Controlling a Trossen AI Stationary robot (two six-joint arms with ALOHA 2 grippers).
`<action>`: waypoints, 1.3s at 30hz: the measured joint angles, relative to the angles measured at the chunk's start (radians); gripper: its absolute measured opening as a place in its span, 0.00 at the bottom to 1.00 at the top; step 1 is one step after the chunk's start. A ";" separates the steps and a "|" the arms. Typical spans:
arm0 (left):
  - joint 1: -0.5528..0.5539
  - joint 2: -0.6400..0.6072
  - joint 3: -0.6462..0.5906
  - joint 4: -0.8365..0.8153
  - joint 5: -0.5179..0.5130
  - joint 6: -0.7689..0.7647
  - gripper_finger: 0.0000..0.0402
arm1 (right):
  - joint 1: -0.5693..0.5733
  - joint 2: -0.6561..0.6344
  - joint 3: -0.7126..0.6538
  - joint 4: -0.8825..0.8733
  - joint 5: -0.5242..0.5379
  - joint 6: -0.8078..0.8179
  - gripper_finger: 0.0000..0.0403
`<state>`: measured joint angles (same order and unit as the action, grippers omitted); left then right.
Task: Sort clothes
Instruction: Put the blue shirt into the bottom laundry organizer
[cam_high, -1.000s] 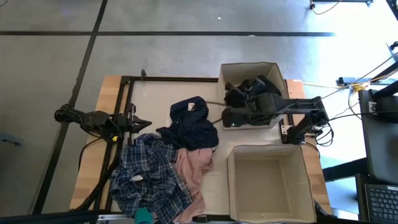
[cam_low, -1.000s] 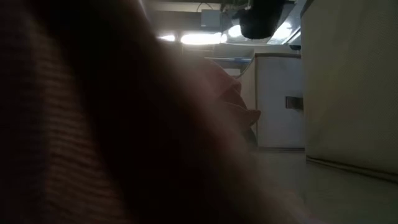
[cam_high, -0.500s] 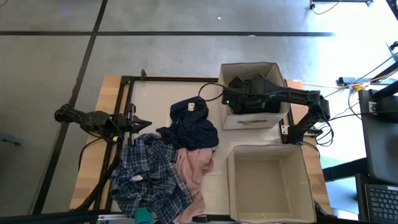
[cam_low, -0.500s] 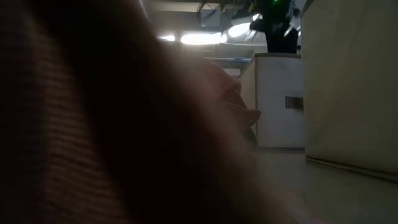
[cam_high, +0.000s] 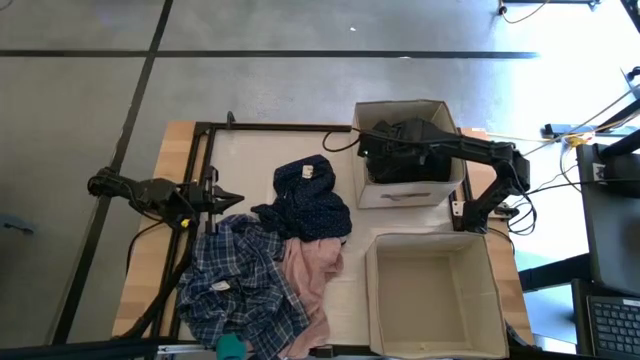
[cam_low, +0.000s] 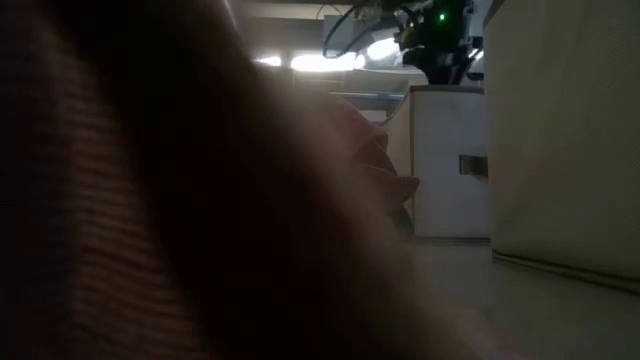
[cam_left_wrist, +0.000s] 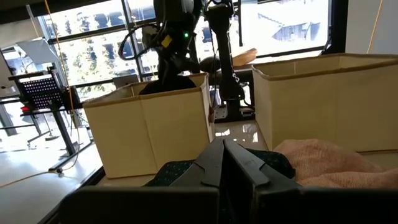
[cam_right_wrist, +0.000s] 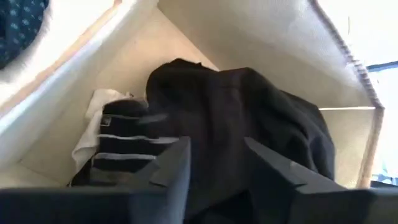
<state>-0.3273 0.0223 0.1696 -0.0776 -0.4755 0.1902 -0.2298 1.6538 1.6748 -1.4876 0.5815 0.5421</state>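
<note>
The right gripper (cam_right_wrist: 214, 162) hangs inside the far box (cam_high: 440, 110), its two flat dark fingers (cam_right_wrist: 174, 163) parted with a gap between them and nothing gripped; just past their tips lies a soft, crumpled black garment (cam_right_wrist: 249, 118), and beside it in the same box a small cream-white piece (cam_right_wrist: 93, 127) bunched against the smooth beige wall. From above, the black garment fills most of that box under the right arm. The left gripper (cam_left_wrist: 224, 163) hovers near the surface's left edge, its fingers pressed together to a thin wedge and holding nothing; right ahead of the tips sits a navy garment (cam_high: 310, 198) with a fine dotted print, heaped in folds, and next to it a pink one (cam_high: 312, 272) of nubby, towel-like cloth. Beside the left fingers, nearer the front edge, a blue-white plaid shirt (cam_high: 238, 285) spreads in rumpled layers, overlapping the pink, with a small teal piece (cam_high: 232, 347) at the very front edge. That makes four garments on the pale surface (cam_high: 250, 155) and at least three in the far box. The second box (cam_high: 436, 290), nearer the front and larger, has plain straight walls. Both boxes are square-cornered and open-topped. The low view is blocked by blurred brownish ribbed fabric.
</note>
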 joint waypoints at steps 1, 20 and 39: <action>0.000 0.000 0.000 0.000 0.000 0.000 0.00 | 0.000 -0.001 0.016 -0.005 0.000 0.000 0.41; 0.000 0.000 0.000 0.000 0.000 -0.003 0.00 | 0.307 0.088 0.120 0.763 -0.192 -0.348 0.70; 0.000 0.000 0.000 0.008 0.000 -0.007 0.00 | 0.367 0.237 0.119 0.899 -0.095 -0.367 0.70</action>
<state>-0.3271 0.0223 0.1696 -0.0696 -0.4757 0.1830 0.1371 1.8907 1.7943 -0.5887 0.4864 0.1754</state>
